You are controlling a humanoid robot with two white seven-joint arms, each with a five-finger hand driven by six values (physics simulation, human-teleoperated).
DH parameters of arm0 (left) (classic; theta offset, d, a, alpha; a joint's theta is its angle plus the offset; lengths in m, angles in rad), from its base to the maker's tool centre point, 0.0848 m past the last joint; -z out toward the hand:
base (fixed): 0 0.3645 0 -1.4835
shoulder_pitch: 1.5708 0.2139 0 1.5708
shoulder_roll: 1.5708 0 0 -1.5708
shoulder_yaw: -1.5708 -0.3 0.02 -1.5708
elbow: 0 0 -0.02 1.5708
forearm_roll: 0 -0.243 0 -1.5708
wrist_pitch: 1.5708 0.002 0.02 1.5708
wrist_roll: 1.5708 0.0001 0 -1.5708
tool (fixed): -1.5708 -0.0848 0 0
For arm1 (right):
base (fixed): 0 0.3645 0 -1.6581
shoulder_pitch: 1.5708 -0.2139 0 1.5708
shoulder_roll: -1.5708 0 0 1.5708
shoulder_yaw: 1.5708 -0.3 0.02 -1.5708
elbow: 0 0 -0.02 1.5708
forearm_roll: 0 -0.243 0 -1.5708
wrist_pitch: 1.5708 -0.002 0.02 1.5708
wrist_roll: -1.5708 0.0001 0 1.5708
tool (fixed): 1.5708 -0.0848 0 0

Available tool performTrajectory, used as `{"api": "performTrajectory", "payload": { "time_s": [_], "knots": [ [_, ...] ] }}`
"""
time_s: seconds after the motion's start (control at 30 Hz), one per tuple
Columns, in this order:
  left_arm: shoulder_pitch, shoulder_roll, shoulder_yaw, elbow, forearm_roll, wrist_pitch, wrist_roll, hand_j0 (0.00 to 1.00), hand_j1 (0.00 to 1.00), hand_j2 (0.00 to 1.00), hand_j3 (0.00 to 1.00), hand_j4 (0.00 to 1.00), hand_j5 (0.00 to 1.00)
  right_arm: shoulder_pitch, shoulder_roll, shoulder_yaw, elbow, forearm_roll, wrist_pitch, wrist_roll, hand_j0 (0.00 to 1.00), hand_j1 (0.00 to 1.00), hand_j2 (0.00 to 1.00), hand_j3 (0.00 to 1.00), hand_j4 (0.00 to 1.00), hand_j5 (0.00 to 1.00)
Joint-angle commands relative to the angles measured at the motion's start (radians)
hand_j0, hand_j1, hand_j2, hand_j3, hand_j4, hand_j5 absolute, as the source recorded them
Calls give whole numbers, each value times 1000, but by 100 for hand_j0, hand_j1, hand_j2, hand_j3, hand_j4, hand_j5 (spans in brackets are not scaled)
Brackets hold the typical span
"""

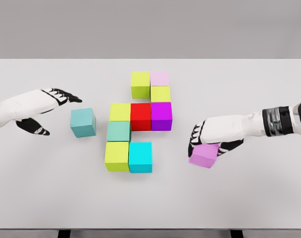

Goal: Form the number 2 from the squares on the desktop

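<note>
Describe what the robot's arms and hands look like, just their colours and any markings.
Both arms are smooth white shells. The left hand is white with black fingers carrying small white patches. The right hand is coloured the same way, white on the back with black showing at the fingers and underside. The right arm also has a grey metallic band with dark edges near the picture's right edge.

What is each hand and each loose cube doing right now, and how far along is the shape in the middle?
Left hand: open, holding nothing, beside the teal cube.
Teal cube: loose on the table, apart from the shape.
Right hand: closed on the violet cube.
Violet cube: gripped, apart from the shape.
Block cluster: nine cubes joined, unfinished.
</note>
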Motion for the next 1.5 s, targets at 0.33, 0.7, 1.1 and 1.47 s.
{"api": "performTrajectory", "payload": {
  "time_s": [0.33,0.7,1.1,1.47],
  "knots": [
    [67,-98,-1,0,1,-23,227,100,100,100,100,100,100,-17,126,11,-4,20,3,0,65,65,65,65,65,65],
    [112,-121,-13,1,-40,85,213,100,100,100,100,100,100,-18,187,18,53,116,3,0,65,65,65,65,65,65],
    [109,-162,-28,1,-65,123,215,100,100,100,100,100,100,-17,190,29,58,119,3,0,100,100,100,100,100,100],
    [103,-191,-50,3,-108,224,209,100,100,100,100,100,100,-37,146,17,59,119,3,0,100,100,100,100,100,100]
  ]
}}
